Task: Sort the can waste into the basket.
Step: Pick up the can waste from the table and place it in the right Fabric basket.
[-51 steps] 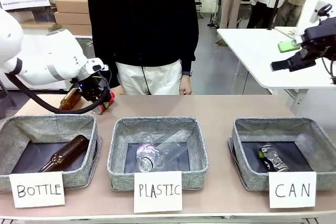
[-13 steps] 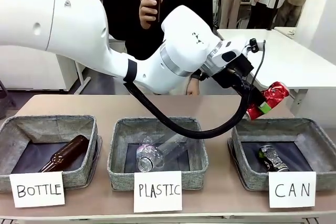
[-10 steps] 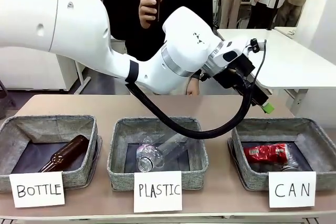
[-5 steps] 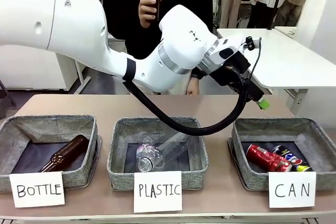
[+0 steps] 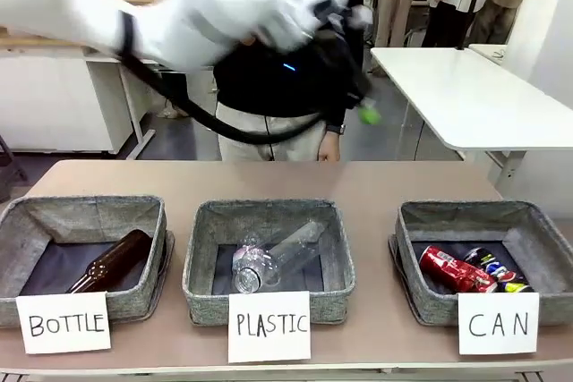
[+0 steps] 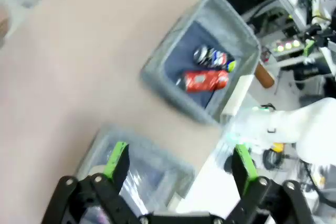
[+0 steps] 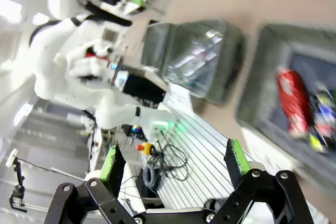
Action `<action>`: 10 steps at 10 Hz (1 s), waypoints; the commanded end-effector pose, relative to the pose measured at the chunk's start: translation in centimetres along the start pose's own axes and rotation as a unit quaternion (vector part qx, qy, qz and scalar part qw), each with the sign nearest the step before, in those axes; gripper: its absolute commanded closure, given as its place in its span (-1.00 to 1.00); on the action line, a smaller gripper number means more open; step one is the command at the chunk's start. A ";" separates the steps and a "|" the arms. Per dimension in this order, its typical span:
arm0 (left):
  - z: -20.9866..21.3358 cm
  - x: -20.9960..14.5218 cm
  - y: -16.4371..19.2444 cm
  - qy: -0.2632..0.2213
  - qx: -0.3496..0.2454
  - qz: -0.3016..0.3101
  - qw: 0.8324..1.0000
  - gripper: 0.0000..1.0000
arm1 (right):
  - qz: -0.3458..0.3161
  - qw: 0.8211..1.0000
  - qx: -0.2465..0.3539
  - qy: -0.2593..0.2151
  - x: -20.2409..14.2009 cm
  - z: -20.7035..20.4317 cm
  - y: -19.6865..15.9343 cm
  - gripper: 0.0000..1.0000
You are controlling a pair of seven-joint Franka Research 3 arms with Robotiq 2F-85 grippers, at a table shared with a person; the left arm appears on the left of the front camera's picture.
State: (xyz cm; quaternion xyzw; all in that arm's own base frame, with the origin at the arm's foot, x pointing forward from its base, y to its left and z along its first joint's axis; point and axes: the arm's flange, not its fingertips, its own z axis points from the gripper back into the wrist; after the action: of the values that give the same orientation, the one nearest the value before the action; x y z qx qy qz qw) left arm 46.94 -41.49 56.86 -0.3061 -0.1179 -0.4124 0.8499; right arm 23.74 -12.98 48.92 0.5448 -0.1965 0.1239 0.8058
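The grey CAN basket [image 5: 466, 211] at the right front holds the shiny red can [image 5: 452, 270] and, beside it, the dark can [image 5: 493, 267] with yellow-green marks. My left gripper [image 5: 356, 100] is motion-blurred high above the table's middle, in front of the person. Its wrist view shows it open [image 6: 178, 163] and holding nothing, far above the CAN basket [image 6: 231, 31], with the red can [image 6: 205, 81] and the dark can [image 6: 212, 56] lying inside. My right gripper [image 7: 173, 161] is open and holds nothing, looking down on the same basket [image 7: 257, 77] and the red can [image 7: 294, 100].
The PLASTIC basket [image 5: 269, 212] in the middle holds clear bottles. The BOTTLE basket [image 5: 85, 206] at the left holds a brown glass bottle [image 5: 112, 261]. White signs stand along the front edge. A person stands at the far side, behind my left arm.
My left gripper carried the red can over the CAN basket and let it go; it now lies beside the dark can. The left arm has since swung up and back toward the left.
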 end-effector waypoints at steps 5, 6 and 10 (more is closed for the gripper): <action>23.8 -29.2 4.9 -0.265 -0.004 0.314 0.912 -1.00 | -0.039 0.994 0.093 0.036 14.2 -17.9 11.0 -1.00; 25.7 -33.0 5.6 -0.313 -0.030 0.323 0.893 -1.00 | -0.045 0.995 0.081 0.038 14.5 -18.3 11.3 -1.00; 27.0 -34.8 6.8 -0.299 -0.045 0.343 0.889 -1.00 | 0.001 0.995 0.091 0.043 12.6 -18.5 10.6 -1.00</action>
State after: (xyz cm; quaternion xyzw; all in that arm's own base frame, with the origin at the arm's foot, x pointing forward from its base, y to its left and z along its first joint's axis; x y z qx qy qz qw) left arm 30.60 2.35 58.63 -0.4882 -0.2428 0.0264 0.8379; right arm 34.43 8.09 57.56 0.6104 -0.1453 0.1530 0.7635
